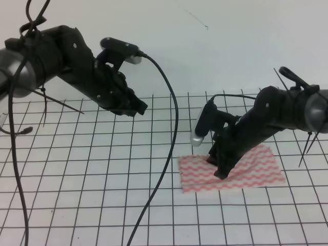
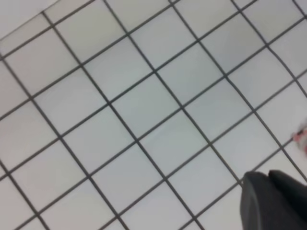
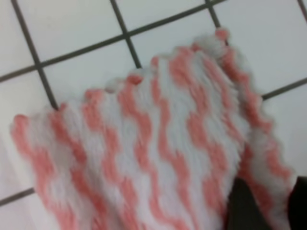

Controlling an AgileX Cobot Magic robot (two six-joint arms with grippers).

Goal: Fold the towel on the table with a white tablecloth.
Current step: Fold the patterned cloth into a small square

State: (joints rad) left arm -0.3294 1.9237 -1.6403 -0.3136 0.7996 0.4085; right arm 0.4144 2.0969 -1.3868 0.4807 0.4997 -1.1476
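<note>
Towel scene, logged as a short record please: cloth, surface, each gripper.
cloth: white towel with pink-red wavy stripes, lying on the right of the table
surface: white tablecloth with thin black square grid
right gripper: down on the towel, its fingertips at the cloth; grip unclear
left gripper: raised above bare grid, away from the towel
fold: not visibly complete

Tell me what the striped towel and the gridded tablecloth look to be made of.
The towel: likely soft terry or microfibre; the right wrist view shows a fuzzy, matte pile with a wavy, scalloped edge. The white tablecloth: smooth and flat with crisp printed black lines and no visible weave, so possibly a coated or vinyl-like sheet, though thin fabric can't be ruled out.
</note>
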